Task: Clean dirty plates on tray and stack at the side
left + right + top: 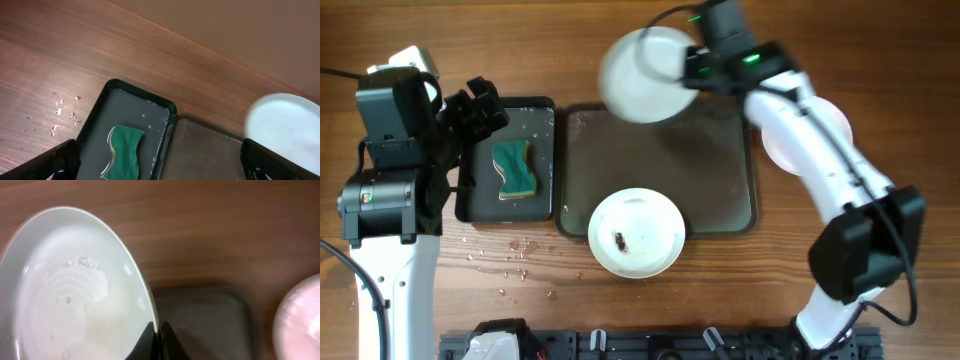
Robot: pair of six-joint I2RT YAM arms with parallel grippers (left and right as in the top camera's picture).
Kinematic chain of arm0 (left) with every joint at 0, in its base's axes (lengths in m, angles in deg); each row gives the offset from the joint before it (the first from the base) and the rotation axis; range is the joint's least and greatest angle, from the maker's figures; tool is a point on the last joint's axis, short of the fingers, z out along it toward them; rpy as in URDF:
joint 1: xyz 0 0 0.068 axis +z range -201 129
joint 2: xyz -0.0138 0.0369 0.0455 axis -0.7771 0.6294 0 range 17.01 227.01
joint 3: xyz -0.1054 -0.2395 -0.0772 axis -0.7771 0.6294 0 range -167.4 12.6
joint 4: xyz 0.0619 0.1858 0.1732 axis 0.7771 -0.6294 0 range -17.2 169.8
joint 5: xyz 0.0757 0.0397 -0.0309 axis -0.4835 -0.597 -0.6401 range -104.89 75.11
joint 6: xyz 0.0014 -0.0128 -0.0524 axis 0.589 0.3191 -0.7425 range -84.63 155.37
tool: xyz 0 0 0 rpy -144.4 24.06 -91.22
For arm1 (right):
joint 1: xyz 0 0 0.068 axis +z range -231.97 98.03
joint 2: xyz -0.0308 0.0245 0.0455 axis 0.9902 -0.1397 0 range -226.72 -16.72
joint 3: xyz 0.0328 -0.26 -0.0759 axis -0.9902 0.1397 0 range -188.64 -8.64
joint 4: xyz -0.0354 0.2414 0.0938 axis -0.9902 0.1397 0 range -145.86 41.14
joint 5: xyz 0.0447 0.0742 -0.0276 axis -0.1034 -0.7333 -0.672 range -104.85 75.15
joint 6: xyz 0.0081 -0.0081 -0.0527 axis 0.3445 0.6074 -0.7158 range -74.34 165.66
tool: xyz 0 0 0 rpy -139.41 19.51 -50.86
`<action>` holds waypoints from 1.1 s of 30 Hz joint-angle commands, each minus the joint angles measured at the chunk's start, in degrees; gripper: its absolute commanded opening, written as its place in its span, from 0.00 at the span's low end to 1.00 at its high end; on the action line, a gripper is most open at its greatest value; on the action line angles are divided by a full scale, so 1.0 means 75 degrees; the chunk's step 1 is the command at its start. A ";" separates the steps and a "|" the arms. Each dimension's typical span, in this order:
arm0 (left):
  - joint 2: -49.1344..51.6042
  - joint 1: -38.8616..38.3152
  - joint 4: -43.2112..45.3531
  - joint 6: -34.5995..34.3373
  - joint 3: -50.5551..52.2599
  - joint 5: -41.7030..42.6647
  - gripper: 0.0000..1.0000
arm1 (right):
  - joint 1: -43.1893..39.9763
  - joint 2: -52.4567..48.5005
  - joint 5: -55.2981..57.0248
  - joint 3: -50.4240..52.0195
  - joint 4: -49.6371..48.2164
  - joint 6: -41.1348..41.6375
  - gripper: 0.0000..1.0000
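My right gripper is shut on the rim of a white plate, which hangs tilted over the far left corner of the dark grey-green tray. Its face looks wet and shows no dark smear. A second plate with a dark smear near its centre lies at the tray's front edge. A third plate rests on the table to the right of the tray, partly under my right arm. My left gripper is open above the black tray and holds nothing.
A narrow black glossy tray left of the big tray holds a green sponge. Water drops speckle the wood in front of it. The held plate shows at the right of the left wrist view.
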State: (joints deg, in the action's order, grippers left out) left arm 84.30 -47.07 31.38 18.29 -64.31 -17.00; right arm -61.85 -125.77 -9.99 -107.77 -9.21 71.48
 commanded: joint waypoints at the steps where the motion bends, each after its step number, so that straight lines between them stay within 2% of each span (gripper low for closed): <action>1: -0.0052 0.0035 0.0017 -0.0070 -0.0032 -0.0044 1.00 | -0.1163 0.0169 -0.0487 -0.0047 0.0708 0.0169 0.04; 9: -0.0052 0.0035 0.0017 -0.0070 -0.0032 -0.0047 1.00 | -0.3165 0.0169 -0.0431 0.0516 0.1696 0.0184 0.04; 17: -0.0052 0.0035 0.0017 -0.0070 -0.0032 -0.0047 1.00 | -0.4666 0.0169 -0.0332 0.1696 0.1253 0.0589 0.04; 24: -0.0052 0.0035 0.0017 -0.0070 -0.0032 -0.0044 1.00 | -0.5284 0.0169 -0.0251 0.2978 0.0367 0.0635 0.04; 33: -0.0050 0.0035 0.0017 -0.0070 -0.0032 -0.0047 1.00 | -0.5307 0.0166 -0.0498 0.3284 0.0303 0.0533 0.04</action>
State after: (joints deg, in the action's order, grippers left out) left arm 84.30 -47.05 31.36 18.29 -64.31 -17.00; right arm -101.74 -125.77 -12.54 -83.60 -7.44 75.22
